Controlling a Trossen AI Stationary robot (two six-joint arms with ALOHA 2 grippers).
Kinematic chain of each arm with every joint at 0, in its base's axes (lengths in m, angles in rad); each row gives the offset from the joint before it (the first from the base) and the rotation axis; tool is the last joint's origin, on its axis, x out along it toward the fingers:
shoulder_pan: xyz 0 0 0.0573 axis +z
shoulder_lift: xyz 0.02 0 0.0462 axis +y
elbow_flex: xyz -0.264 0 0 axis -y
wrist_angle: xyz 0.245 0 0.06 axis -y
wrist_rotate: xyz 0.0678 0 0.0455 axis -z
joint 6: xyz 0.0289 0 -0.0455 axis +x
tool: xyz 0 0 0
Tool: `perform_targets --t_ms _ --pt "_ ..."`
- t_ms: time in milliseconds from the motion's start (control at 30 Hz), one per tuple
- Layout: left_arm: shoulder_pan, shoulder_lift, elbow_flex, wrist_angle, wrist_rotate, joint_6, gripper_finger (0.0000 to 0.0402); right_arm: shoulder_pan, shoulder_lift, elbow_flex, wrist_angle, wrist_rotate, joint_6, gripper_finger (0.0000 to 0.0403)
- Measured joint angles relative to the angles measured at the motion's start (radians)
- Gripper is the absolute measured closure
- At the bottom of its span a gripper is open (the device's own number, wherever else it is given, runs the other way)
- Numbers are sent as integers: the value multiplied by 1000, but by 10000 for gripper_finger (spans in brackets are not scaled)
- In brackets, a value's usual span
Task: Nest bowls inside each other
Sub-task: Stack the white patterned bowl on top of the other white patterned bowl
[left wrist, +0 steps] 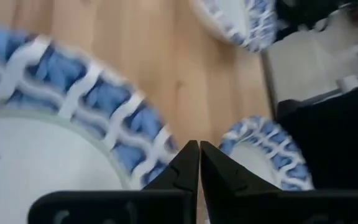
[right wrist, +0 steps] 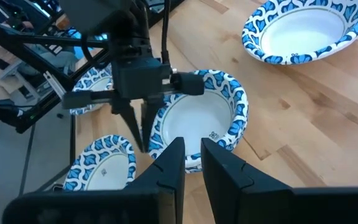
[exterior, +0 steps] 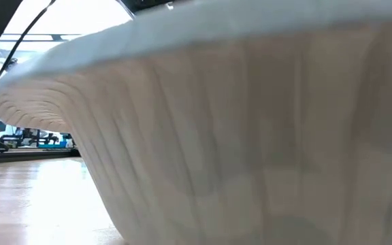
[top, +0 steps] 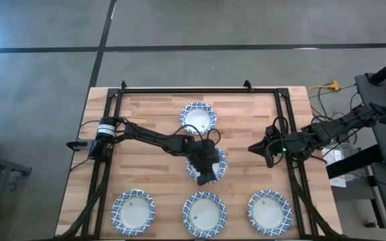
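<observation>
Five blue-and-white patterned bowls show on the wooden table in the high view: one far [top: 198, 118], one in the centre [top: 221, 161], and three along the near edge [top: 133, 211], [top: 205, 213], [top: 269, 210]. My left gripper [top: 207, 177] hangs over the centre bowl's near rim, pointing down with its fingers shut [left wrist: 199, 148]. The right wrist view shows it [right wrist: 140, 146] just outside that bowl [right wrist: 197, 115]. My right gripper [top: 256, 147] waits at the table's right side, narrowly open [right wrist: 191, 146] and aimed at the centre bowl. My left gripper comes from above with shut fingers at the centre bowl's near rim [left wrist: 157, 152]. The rim runs beside and behind one finger, not between the two. I cannot tell whether the fingers touch it. The bowl sits flat on the table.
A dark metal frame [top: 179, 89] runs along the table's far, left and right edges. The ribbed white outer wall of a near-edge bowl [exterior: 250, 136] fills the low view. Bare wood lies left of the centre bowl [top: 146, 171]. Cables and equipment stand beyond the right edge [top: 354, 134].
</observation>
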Motion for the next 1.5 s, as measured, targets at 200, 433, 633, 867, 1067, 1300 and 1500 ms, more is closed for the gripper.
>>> perform_targets --t_ms 200,433,633,867,1067,1300,1500 --pt "2 28 2 -12 12 -51 401 0 0 0 0 0 5 355" --pt "5 62 9 3 37 -74 401 0 -1 0 -1 0 19 355" --pt "24 9 9 10 32 -69 401 8 0 0 0 -3 26 355" --pt "42 -91 -11 -6 9 -26 401 11 4 0 0 -24 27 355" --pt "34 -246 -119 -80 5 60 401 41 21 -15 -8 -260 29 355" --pt "-4 -537 -406 -86 10 -1 401 109 41 -99 -22 -290 128 355" --pt "-57 -825 -659 -63 -100 -179 401 56 42 -150 -99 -294 266 349"
